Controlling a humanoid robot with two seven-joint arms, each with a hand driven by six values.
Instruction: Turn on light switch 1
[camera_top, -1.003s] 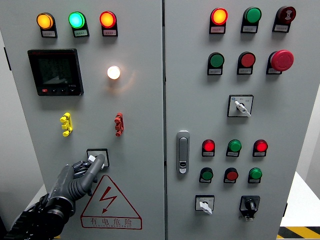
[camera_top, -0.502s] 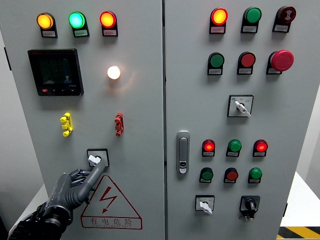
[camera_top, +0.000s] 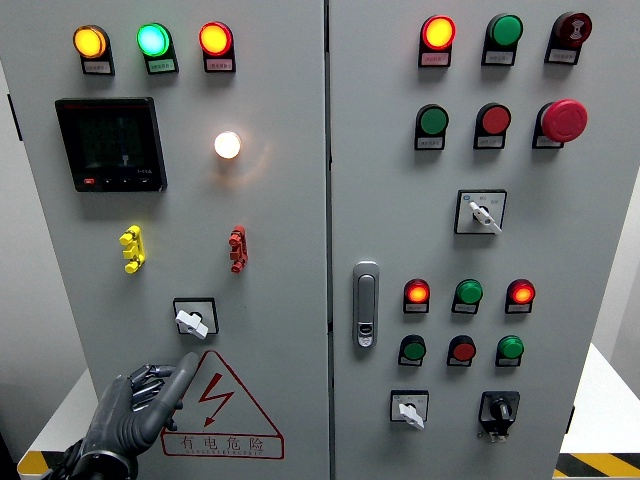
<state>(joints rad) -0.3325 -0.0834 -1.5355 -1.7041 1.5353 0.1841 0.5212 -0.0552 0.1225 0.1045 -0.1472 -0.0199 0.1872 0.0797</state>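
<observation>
The left hand (camera_top: 140, 405) sits at lower left, fingers loosely spread, holding nothing. The rotary light switch (camera_top: 193, 320) lies just above its fingertips, apart from them, below a lit bulb (camera_top: 227, 145).

Matt grey painted metal cabinet (camera_top: 280, 230), glossy plastic indicator lamps (camera_top: 152, 40).

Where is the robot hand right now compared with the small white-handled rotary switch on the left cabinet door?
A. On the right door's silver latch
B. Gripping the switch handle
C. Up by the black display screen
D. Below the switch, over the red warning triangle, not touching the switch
D: the dark left robot hand sits below the small white-handled rotary switch, its fingers over the edge of the red warning triangle sticker, clear of the switch.
</observation>
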